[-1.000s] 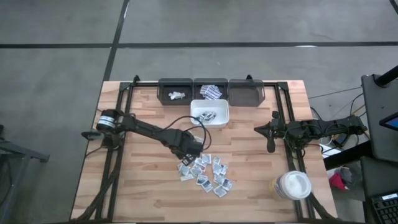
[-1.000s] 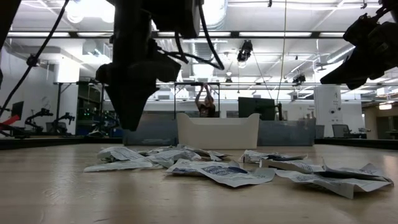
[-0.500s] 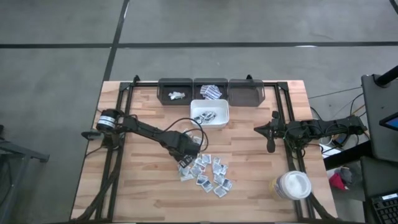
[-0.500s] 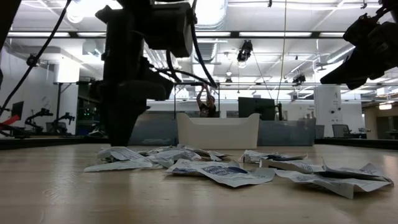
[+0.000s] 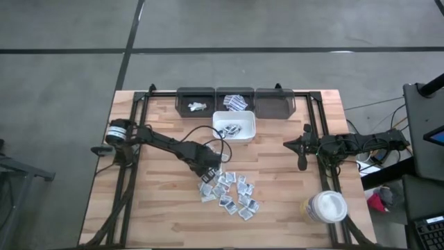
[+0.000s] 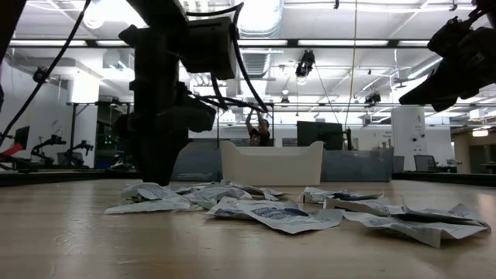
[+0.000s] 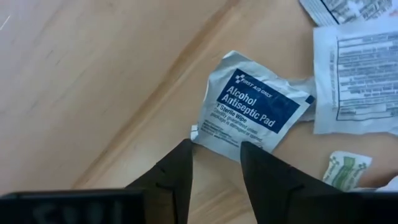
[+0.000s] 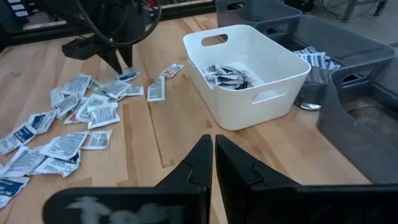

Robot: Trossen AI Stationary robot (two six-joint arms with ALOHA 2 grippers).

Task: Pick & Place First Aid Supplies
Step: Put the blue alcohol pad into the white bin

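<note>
High view. Wooden table of pale planks on grey floor. White bin serves as landmark; three dark bins touch its far side. Sachets lie scattered on the near side of the white bin, a few more inside it. Left gripper is at the heap's edge nearest the white bin. Right gripper is well to the right of the white bin. White round tub stands at the table's near right corner.

Low view. Sachets spread flat before the white bin; left gripper comes down on the heap's left end. Behind: open hall, ceiling lights, ducts, monitors, a person with arms raised.

Left wrist view. Jaws narrowly apart, holding nothing, tips at the edge of an alcohol antiseptic pad sachet.

Right wrist view. Jaws closed, empty, above bare planks near the white bin.
</note>
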